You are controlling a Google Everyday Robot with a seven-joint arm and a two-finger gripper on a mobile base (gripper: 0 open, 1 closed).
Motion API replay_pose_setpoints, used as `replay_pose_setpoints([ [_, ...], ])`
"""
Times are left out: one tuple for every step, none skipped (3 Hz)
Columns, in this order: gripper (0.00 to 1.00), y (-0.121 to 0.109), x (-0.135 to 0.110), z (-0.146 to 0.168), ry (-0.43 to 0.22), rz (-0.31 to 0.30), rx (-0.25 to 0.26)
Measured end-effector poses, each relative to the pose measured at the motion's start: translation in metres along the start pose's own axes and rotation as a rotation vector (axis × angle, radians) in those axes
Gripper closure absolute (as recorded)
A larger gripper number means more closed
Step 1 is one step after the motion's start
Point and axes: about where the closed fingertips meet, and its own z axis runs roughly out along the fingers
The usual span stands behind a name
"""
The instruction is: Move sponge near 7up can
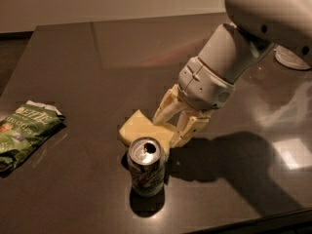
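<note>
The pale yellow sponge (139, 129) is held low over the dark table, just behind and touching the top edge of the 7up can (146, 167). The can stands upright near the table's front, with an open silver top and a white-and-green body. My gripper (171, 126) reaches down from the upper right. Its cream fingers (165, 107) straddle the sponge's right end and are starting to open. The can hides part of the sponge's front edge.
A green-and-white snack bag (25, 132) lies at the left side of the table (97, 57). A white round object (291, 57) sits at the far right behind my arm. The table's front edge runs along the bottom right.
</note>
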Motion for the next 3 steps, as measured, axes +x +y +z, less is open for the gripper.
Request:
replay_pose_setpoints([
  [0.65, -0.0012, -0.0012, 0.0009, 0.003, -0.002, 0.005],
  [0.41, -0.0027, -0.0027, 0.0011, 0.005, -0.005, 0.011],
  [0.18, -0.0041, -0.0043, 0.0013, 0.007, -0.007, 0.017],
])
